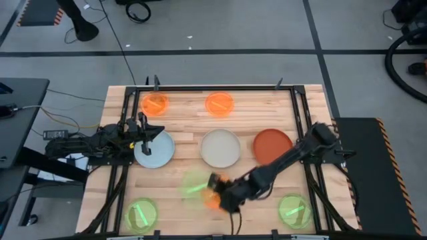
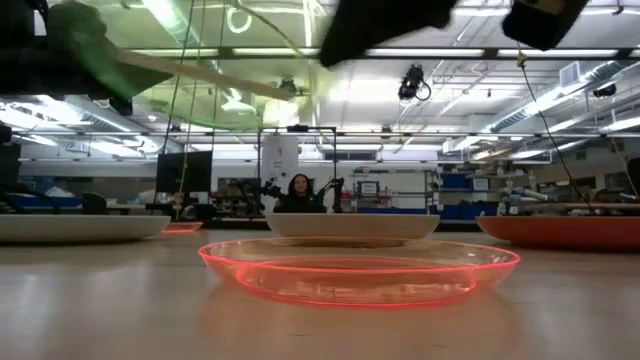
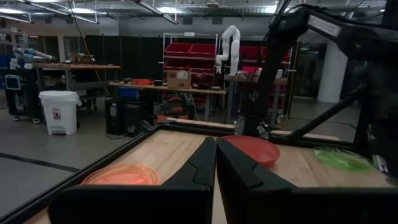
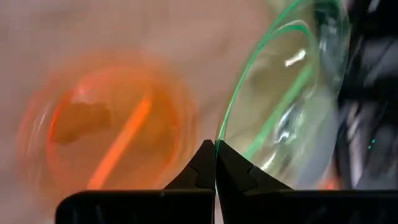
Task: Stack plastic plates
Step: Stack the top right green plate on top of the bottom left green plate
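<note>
Right gripper [image 4: 215, 163], fingers pinched on the green plate's [image 4: 292, 93] rim, holds it tilted just beside the orange plate [image 4: 112, 140] below.

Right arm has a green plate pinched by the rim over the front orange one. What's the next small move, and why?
Probably lower it and level it out. The right gripper is shut on the rim of the green plate, which hangs tilted in the air, beside and above the orange plate on the table. Carry it left, away from the orange one, before opening. The left gripper waits by the pale blue plate.
</note>
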